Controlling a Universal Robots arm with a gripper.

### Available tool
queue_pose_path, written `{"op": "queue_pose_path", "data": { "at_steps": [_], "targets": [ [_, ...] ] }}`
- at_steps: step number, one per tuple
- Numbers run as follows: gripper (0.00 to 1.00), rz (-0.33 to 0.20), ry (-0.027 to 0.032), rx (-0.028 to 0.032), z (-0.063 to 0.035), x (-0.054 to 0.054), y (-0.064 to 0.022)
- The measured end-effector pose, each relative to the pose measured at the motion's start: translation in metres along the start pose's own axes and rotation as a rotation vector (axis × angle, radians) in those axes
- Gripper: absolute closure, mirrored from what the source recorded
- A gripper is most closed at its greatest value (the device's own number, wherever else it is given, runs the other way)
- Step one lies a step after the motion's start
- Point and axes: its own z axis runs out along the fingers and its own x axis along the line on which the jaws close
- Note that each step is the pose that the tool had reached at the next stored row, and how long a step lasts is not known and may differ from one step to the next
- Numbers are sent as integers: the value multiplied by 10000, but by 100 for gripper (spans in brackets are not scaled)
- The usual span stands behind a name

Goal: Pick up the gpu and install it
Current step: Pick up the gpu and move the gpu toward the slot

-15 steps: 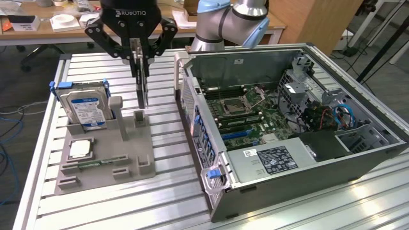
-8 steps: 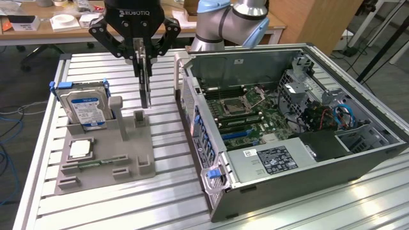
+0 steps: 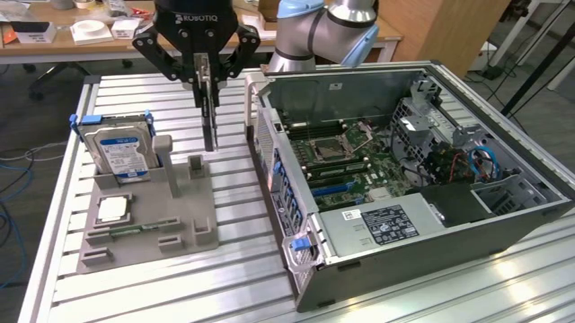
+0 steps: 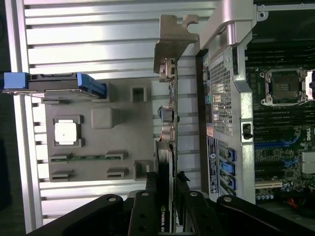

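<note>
Robotiq-marked and pointing straight down, the tool point(image 3: 206, 79) has its fingers closed on the top edge of the gpu point(image 3: 210, 124), so the card hangs upright and edge-on beneath it. Below is the slatted aluminium bench point(image 3: 134, 289), which carries everything. The open computer case point(image 3: 395, 269) lies on its side at the exterior view's right, with the motherboard exposed. Just beside it, at the exterior view's left, sits the grey parts holder point(image 3: 134, 245). A hard drive point(image 3: 121, 151) with a blue label stands upright in that holder, well apart from the card. The gpu hangs between the hard drive and the case wall, with its lower end well clear of the holder and the bench. In the wrist view the tool point(image 4: 167, 184) grips the gpu point(image 4: 170, 128), which runs away from it alongside the case point(image 4: 221, 73) and ends in its silver bracket point(image 4: 172, 34). A square processor chip point(image 3: 112, 210) lies flat in the holder.
</note>
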Motion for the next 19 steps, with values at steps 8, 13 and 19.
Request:
{"op": "queue_pose_path", "data": {
  "at_steps": [8,13,19],
  "targets": [
    [74,1,0,-1,2,-69,6],
    [74,1,0,0,3,-123,11],
    [74,0,0,-1,4,-169,14]
  ]
}}
